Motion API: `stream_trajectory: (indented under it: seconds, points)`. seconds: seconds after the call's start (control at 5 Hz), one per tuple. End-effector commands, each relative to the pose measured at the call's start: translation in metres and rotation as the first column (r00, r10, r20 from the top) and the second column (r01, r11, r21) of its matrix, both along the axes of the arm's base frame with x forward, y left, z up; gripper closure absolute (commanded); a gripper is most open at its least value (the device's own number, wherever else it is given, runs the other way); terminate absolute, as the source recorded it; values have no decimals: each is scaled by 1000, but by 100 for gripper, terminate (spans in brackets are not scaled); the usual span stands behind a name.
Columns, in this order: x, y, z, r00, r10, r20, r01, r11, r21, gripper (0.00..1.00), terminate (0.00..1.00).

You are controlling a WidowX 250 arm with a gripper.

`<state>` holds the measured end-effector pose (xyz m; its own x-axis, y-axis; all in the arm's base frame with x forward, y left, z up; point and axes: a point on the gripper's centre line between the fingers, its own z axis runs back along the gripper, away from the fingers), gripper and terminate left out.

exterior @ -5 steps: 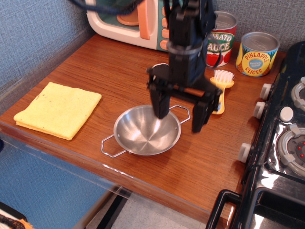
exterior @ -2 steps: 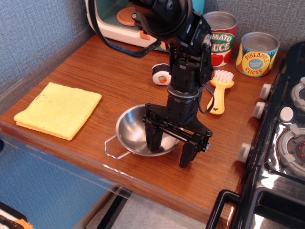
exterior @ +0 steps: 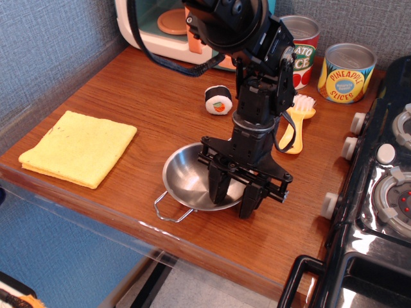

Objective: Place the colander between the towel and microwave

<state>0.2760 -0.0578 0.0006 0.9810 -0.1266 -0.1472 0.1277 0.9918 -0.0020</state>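
The colander (exterior: 189, 179), a shiny steel bowl with wire loop handles, sits near the table's front edge. My gripper (exterior: 234, 199) points down over its right rim, one finger inside the bowl and one outside, the jaws partly closed around the rim. The pale-yellow towel (exterior: 78, 146) lies flat at the left. The microwave (exterior: 154, 29) stands at the back, its right part hidden by my arm. The wooden table between towel and microwave is bare.
A sushi-roll toy (exterior: 218, 99) lies behind the colander. A yellow brush (exterior: 297, 122) lies to the right of my arm. A tomato sauce can (exterior: 305, 45) and a pineapple can (exterior: 347, 72) stand at the back right. A toy stove (exterior: 385, 192) borders the right edge.
My gripper came down over the colander's right rim and its fingers closed partway around it. The colander shifted slightly to the right.
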Motion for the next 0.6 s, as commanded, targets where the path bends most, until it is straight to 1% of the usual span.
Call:
stream_trajectory:
  seconds: [0.0,0.4]
  points:
    - [-1,-5,12,998,-56,13,56,998,-9,100,0]
    - [18,0,63,992,-41,123,48,997,-52,100,0]
